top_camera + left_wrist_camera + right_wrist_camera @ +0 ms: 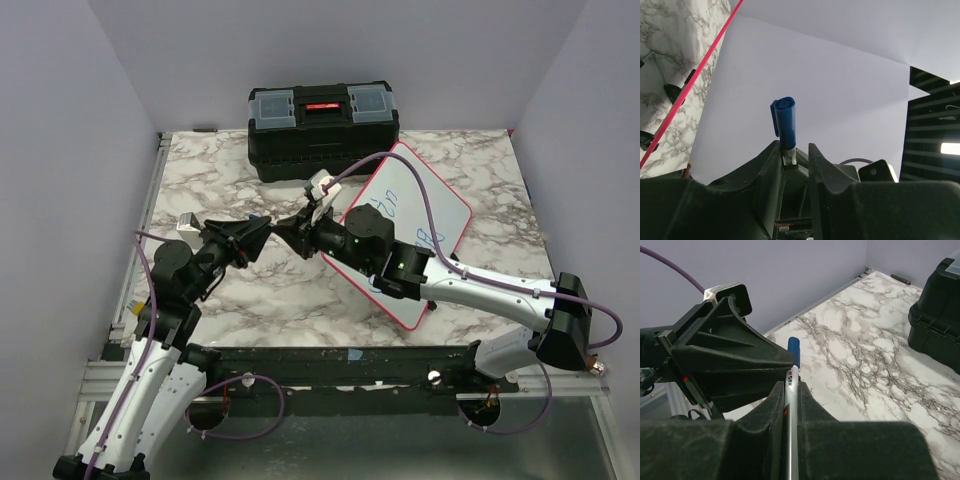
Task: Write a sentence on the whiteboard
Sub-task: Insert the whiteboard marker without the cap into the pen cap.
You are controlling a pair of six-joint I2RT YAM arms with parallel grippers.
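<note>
**Top external view: both grippers at one marker, whiteboard off at three o'clock**

Top external view, read from nine o'clock across: the left gripper (262, 235) reaches in toward the middle of the marble table (200, 180); it meets the right gripper (283, 230) almost nose to nose, with the black toolbox (322, 125) well apart at twelve o'clock. In the left wrist view the left jaws stand narrow, still closing around the marker (791, 405) near the base of its blue cap (785, 122); the cap juts beyond the fingertips toward twelve. In the right wrist view the right jaws are closed tight on the marker's pale barrel, the capped end pointing toward twelve at the left gripper. The whiteboard (440, 200) lies flat at three o'clock, turned corner-on; the right forearm crosses above its near half, and a few blue marks show on it.

This looks like a handover of the capped marker from right to left, with most of the sentence unwritten.

Risks, as I judge them:
- a pull off the marker's axis could twist it in the left jaws, leaving a poor writing angle;
- the left pinch sits low on the cap, so it could slide off and leave the cap on;
- a freed marker could drop and roll;
- the right forearm, swinging back low, could smear the blue marks or nudge the whiteboard.
</note>
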